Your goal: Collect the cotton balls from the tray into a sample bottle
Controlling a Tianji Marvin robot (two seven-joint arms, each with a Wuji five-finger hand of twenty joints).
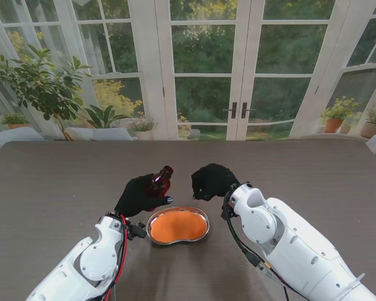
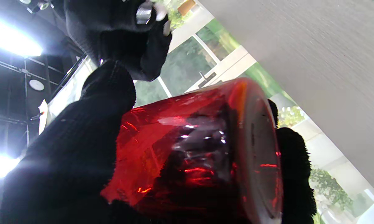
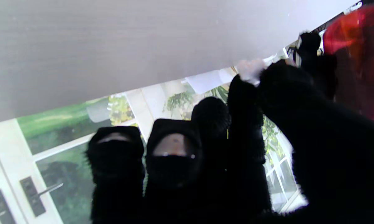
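— Progress so far, judging from the stand's view?

— Hard to count. The tray (image 1: 178, 226) lies on the surface (image 1: 62, 175) near the robot, between the two arms, and its orange inside shows no cotton ball that can be made out. Whether any are already in the bottle (image 1: 158, 184) cannot be told through the red glass.

— And the bottle?

— The left hand (image 1: 138, 195) is wrapped around it, lifted off the surface and tilted, its mouth leaning toward the right hand (image 1: 212, 180).

— Is that one carrying anything?

— Yes. In the right wrist view its thumb and a finger pinch a small white tuft, likely a cotton ball (image 3: 250, 70), close to the bottle's red mouth but apart from it.

— So what is left?

— Probably dropping that ball in. If the tray really is bare, this could be the last one.
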